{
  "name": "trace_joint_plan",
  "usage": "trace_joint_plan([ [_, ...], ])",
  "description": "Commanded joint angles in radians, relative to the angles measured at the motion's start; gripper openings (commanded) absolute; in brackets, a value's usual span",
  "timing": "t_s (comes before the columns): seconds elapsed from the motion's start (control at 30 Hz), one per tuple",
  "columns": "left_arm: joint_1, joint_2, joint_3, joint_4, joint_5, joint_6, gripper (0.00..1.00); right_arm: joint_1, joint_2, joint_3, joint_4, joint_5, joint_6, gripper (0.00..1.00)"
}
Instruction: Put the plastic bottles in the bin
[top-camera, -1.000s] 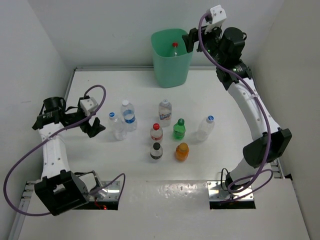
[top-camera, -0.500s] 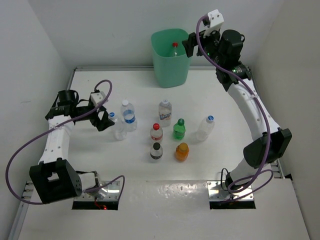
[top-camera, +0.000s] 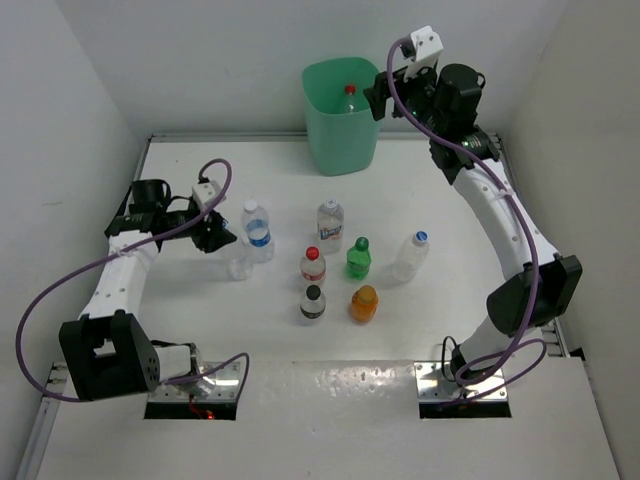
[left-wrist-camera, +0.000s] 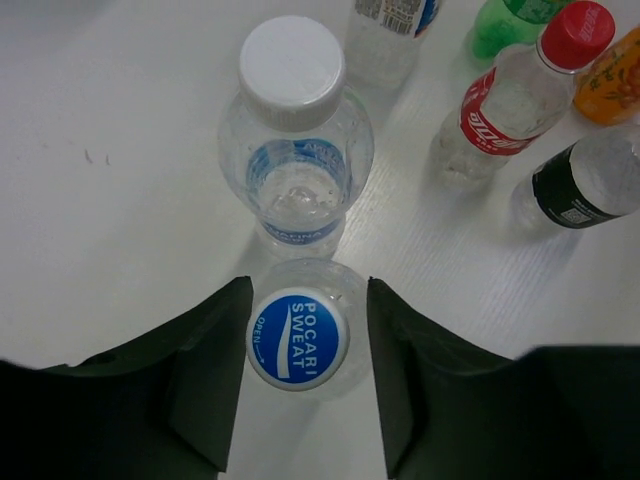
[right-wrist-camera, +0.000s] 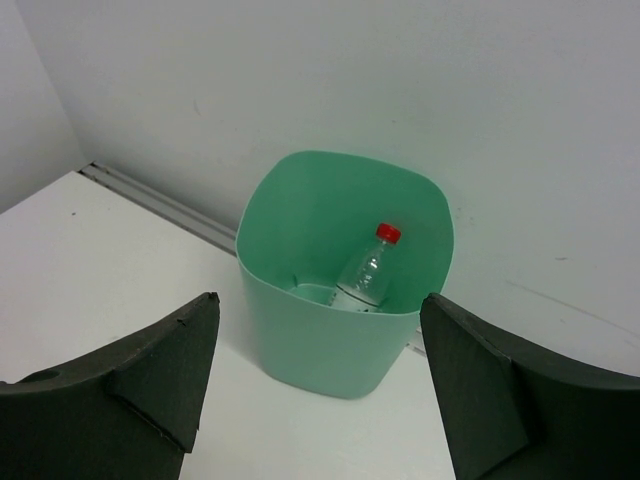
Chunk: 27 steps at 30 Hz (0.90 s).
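Note:
My left gripper (top-camera: 220, 238) (left-wrist-camera: 308, 284) is down over a clear bottle with a blue Pocari Sweat cap (left-wrist-camera: 297, 340) (top-camera: 238, 263), its dark jaws closing in on the bottle's cap from both sides. A white-capped clear bottle (left-wrist-camera: 295, 150) (top-camera: 257, 230) stands just beyond it. Several more bottles stand mid-table: red-capped (top-camera: 313, 265), green (top-camera: 358, 258), black-capped (top-camera: 313, 302), orange (top-camera: 364, 303), a labelled clear one (top-camera: 330, 222) and a blue-capped one (top-camera: 411, 255). The mint-green bin (top-camera: 343, 140) (right-wrist-camera: 330, 340) holds a red-capped bottle (right-wrist-camera: 370, 270). My right gripper (top-camera: 378, 95) (right-wrist-camera: 318, 300) hangs open and empty by the bin's right rim.
White walls close in the table on the left, back and right. The bin stands against the back wall. The red-capped (left-wrist-camera: 520, 95), black-capped (left-wrist-camera: 580, 185) and orange (left-wrist-camera: 610, 85) bottles crowd the area to the right of my left gripper.
My left arm has swung right to the blue-capped bottle and its jaws are closing in on it. The right gripper has drifted slightly lower above the bin.

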Motion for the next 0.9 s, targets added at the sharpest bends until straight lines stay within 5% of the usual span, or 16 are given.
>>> trace_joint_plan([
  [0.0,-0.008,-0.004,-0.016,0.048,0.022,-0.01,0.5,-0.003,-0.05,-0.009,0.027,0.015,-0.012,0.8],
  [0.1,0.026,-0.03,-0.016,0.004,0.022,0.002,0.39,-0.001,-0.05,-0.02,0.027,0.016,-0.014,0.8],
  [0.47,0.197,-0.158,0.217,-0.182,-0.082,0.076,0.24,-0.082,-0.148,-0.089,-0.102,-0.005,0.052,0.84],
  [0.67,0.274,-0.158,0.312,0.316,-0.142,-0.423,0.25,-0.21,-0.307,-0.182,-0.228,-0.162,0.115,0.87],
  [0.73,0.228,-0.107,0.346,0.534,-0.166,-0.584,0.25,-0.264,-0.349,-0.273,-0.254,-0.227,0.106,0.87],
  [0.87,0.1,0.067,0.516,0.714,-0.216,-0.735,0.26,-0.334,-0.499,-0.406,-0.315,-0.292,0.086,0.89],
])
